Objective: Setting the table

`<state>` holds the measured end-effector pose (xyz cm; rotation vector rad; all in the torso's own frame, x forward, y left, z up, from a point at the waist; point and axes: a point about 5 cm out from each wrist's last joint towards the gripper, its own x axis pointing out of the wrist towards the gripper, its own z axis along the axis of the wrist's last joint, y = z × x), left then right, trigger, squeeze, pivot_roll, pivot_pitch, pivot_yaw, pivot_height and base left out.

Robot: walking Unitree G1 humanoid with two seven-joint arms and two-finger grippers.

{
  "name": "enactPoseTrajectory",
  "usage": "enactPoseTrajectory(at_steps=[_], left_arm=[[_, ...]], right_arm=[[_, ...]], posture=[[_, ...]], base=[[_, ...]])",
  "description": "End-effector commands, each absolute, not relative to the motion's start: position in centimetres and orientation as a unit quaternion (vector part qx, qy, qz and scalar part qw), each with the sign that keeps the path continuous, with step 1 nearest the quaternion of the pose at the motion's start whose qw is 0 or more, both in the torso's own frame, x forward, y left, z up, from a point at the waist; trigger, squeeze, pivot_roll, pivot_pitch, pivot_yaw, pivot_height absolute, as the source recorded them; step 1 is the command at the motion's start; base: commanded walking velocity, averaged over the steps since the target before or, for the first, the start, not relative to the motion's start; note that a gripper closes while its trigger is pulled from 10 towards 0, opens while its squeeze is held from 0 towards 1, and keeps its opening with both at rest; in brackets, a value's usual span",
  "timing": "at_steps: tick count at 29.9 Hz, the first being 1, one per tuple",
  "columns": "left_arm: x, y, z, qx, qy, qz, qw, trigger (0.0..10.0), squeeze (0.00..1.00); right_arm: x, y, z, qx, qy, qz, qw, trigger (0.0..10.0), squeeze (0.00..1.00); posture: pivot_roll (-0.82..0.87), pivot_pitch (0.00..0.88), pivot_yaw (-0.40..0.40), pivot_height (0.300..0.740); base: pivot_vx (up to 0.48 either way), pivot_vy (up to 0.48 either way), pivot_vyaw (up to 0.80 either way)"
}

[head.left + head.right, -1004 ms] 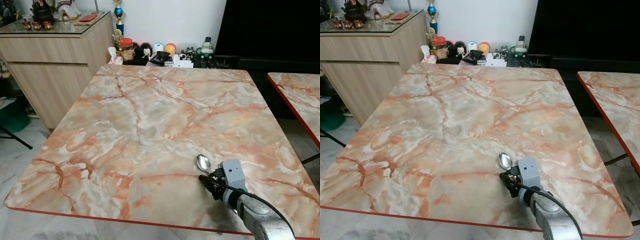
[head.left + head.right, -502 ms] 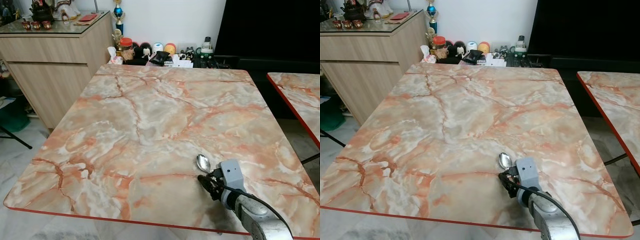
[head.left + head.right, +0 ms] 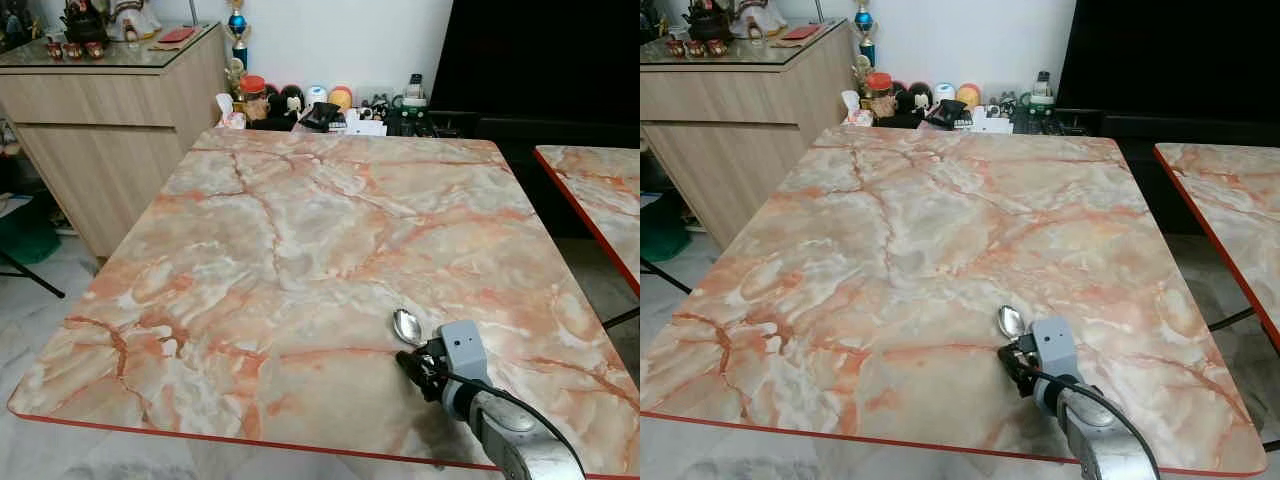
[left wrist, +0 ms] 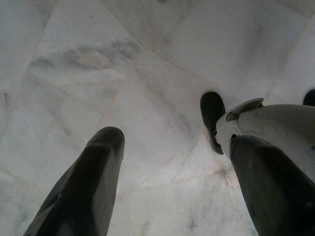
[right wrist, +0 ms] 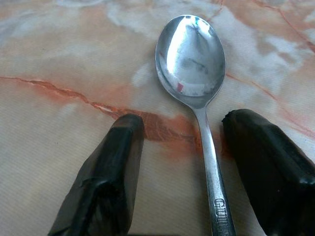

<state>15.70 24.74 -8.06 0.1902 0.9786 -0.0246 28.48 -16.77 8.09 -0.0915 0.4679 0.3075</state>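
A silver spoon [image 3: 407,326] lies flat on the marble-patterned table [image 3: 300,220], near the front right corner, bowl pointing away from me. My right gripper [image 3: 415,356] rests low over the tabletop at the spoon's handle. In the right wrist view the spoon [image 5: 191,54] runs between the two black fingers [image 5: 113,167], which stand apart on either side of the handle; the gripper [image 5: 183,120] is open. My left gripper [image 4: 174,137] hangs beside the table over pale floor tiles, open and holding nothing.
A wooden sideboard [image 3: 100,120] stands at the far left. Jars and small items [image 3: 300,105] crowd the wall beyond the table's far edge. A second marble table [image 3: 600,200] sits to the right across a gap. My own foot [image 4: 212,118] shows on the floor.
My right forearm has not moved. The spoon lies where it was.
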Motion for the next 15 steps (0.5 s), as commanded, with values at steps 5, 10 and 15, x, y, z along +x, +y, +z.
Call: enactPoseTrajectory(at_steps=[5, 10, 15], left_arm=[[14.96, 24.61, -8.41, 0.095, 0.483, -0.023, 0.87, 10.0, 0.0], [14.97, 24.47, -8.44, 0.094, 0.483, -0.025, 0.87, 10.0, 0.0], [15.0, 24.37, -8.45, 0.093, 0.482, -0.026, 0.871, 10.0, 0.0]], right_arm=[[27.89, -16.99, 6.97, -0.038, 0.255, 0.148, 0.955, 0.0, 0.0], [27.91, -17.12, 6.9, -0.042, 0.255, 0.146, 0.955, 0.0, 0.0], [27.95, -17.24, 6.89, -0.045, 0.254, 0.144, 0.955, 0.0, 0.0]], posture=[[0.0, 0.1, 0.011, 0.74], [0.0, 0.101, 0.01, 0.74], [0.0, 0.101, 0.01, 0.74]], base=[[0.0, 0.0, 0.0], [0.0, 0.0, 0.0], [0.0, 0.0, 0.0]])
